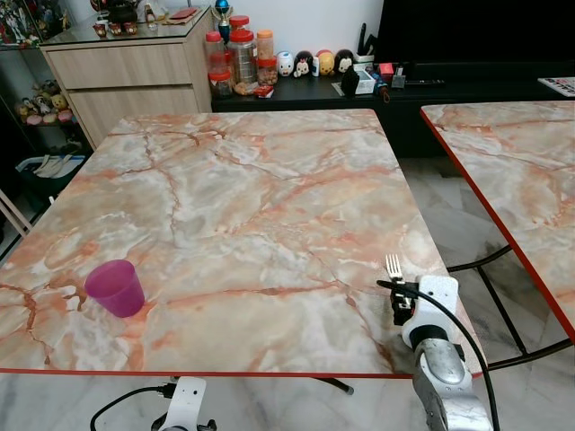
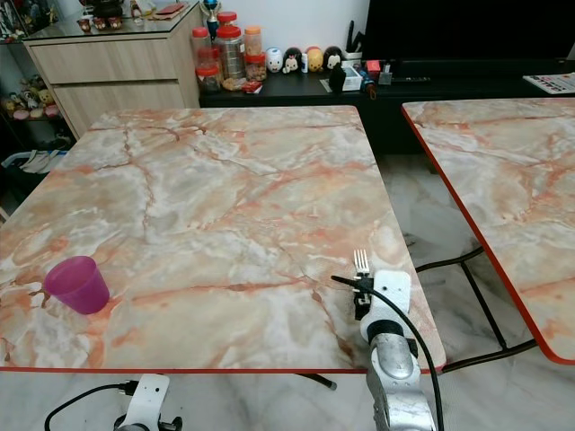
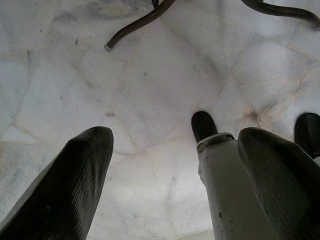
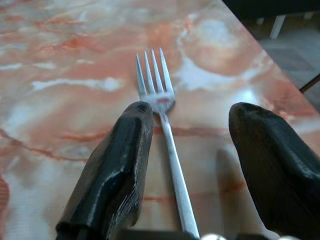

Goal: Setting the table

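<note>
I have one marble-pattern counter in front of me, and a second counter stands apart on the right. Beyond them, along the far wall, are a dark sideboard with a row of jars and small figurines, and a wooden cabinet on the far left.

On my counter I count one pink cup, upright near the left front corner, and one fork near the right front edge, tines pointing away from me. The two are well apart. I see no plate or knife.

The right gripper is over the right front edge, its fingers spread to either side of the fork's handle. The fork appears to lie flat on the marble, so I read this gripper as not yet holding it, though I can't be sure from this angle that the left finger isn't brushing the handle. The left gripper hangs below the counter edge, idle, fingers apart and empty, looking down at the tiled floor and a curved leg of the counter.

My judgement is that picking up the fork is the step in hand and it is not yet grasped. Next I'd centre the right gripper on the handle and close the fingers on it without dragging the fork off the edge.
</note>
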Controlling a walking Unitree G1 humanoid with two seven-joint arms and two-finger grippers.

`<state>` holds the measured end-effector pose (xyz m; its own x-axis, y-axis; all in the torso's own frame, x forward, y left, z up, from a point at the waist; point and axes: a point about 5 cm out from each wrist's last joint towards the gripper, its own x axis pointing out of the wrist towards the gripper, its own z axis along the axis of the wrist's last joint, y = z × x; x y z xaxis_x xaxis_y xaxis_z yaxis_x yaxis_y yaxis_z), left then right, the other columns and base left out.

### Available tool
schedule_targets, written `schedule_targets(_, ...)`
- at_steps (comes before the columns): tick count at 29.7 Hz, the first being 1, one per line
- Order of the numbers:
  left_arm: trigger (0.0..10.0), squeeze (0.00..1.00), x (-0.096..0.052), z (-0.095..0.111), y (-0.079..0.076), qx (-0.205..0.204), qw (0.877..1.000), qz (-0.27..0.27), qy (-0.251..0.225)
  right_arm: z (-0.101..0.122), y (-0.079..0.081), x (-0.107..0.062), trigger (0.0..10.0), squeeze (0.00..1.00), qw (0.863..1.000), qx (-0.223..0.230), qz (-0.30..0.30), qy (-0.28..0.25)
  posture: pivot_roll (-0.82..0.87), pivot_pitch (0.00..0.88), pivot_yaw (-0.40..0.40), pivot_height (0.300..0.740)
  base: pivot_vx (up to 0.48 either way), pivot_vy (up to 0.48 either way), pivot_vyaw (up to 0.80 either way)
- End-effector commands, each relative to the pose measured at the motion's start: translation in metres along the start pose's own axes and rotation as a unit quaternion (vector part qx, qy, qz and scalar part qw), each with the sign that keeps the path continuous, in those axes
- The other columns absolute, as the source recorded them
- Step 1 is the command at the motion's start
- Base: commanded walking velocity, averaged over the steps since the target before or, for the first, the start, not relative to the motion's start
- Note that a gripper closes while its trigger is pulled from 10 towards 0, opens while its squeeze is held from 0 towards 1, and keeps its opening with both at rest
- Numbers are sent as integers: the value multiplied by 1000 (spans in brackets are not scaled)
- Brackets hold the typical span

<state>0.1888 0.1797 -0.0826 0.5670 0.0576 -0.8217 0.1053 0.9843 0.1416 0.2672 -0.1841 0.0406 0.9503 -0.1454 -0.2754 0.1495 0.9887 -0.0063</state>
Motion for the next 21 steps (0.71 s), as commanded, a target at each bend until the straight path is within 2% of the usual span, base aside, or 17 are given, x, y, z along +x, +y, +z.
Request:
schedule_targets(1, 10000, 0, 0, 0, 2, -1, 1000, 1, 4, 1, 2, 2, 10000, 0, 1000, 2, 7, 1, -87, 0, 38, 740, 0, 0, 0)
schedule_targets(21, 10000, 0, 0, 1, 1, 0, 1000, -2, 3, 2, 13, 8, 10000, 0, 999, 4, 36, 1, -82, 0, 29, 740, 0, 0, 0)
